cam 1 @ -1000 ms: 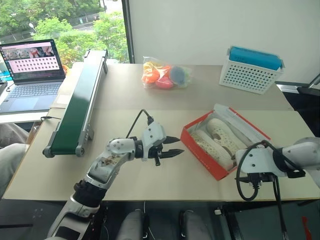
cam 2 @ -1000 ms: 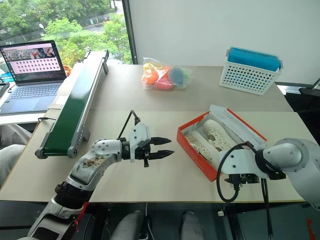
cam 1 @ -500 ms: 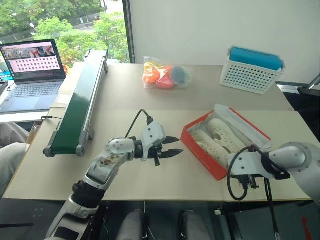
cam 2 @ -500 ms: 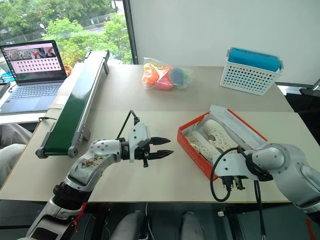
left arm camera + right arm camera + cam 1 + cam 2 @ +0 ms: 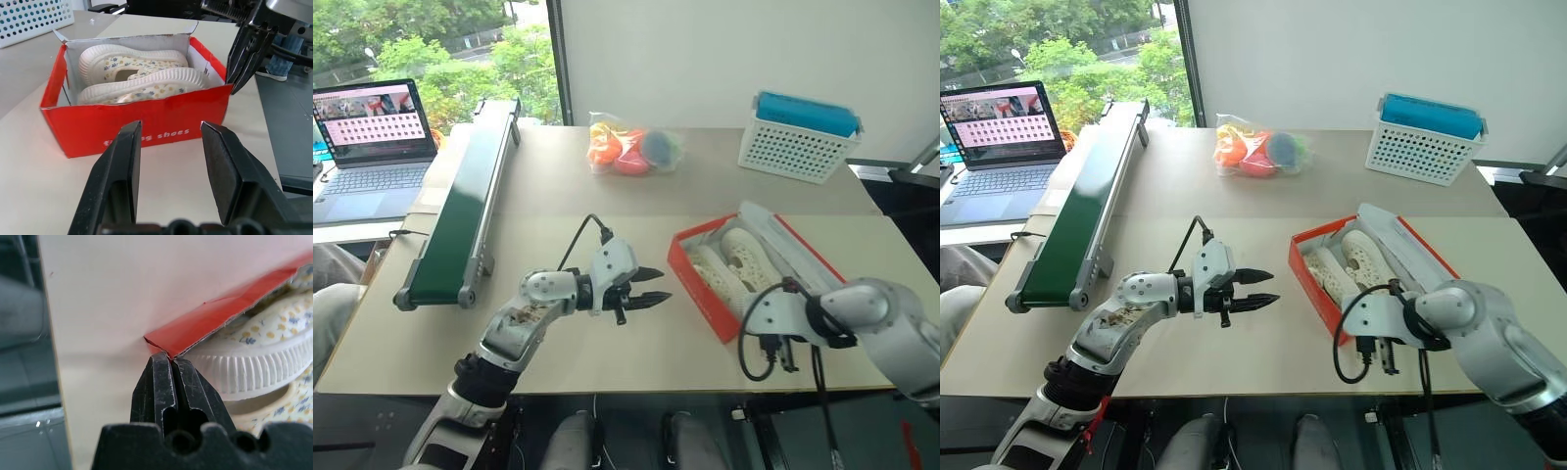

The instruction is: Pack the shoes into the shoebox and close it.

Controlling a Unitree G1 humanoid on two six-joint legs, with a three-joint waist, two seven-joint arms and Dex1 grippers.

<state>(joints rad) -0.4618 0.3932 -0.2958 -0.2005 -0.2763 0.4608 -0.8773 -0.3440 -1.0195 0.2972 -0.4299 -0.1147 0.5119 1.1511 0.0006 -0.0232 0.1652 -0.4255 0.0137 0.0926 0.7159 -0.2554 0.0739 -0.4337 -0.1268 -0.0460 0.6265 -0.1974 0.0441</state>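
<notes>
Both shoes [image 5: 142, 76] already lie side by side in the orange-red shoebox [image 5: 700, 286], which sits on the table [image 5: 636, 211] toward its right edge, lid [image 5: 793, 245] hanging open on the far side. Our right tool [image 5: 170, 363] is clenched with its tips at the box's near corner, and we cannot tell whether it pinches the cardboard or only touches it. Our left tool [image 5: 168, 161] hovers partly open and empty, just beside the box's long printed wall. To close well, we judge we should steady the box with one tool, reach the other behind the lid, then fold it forward evenly so no flap catches on a sole.
</notes>
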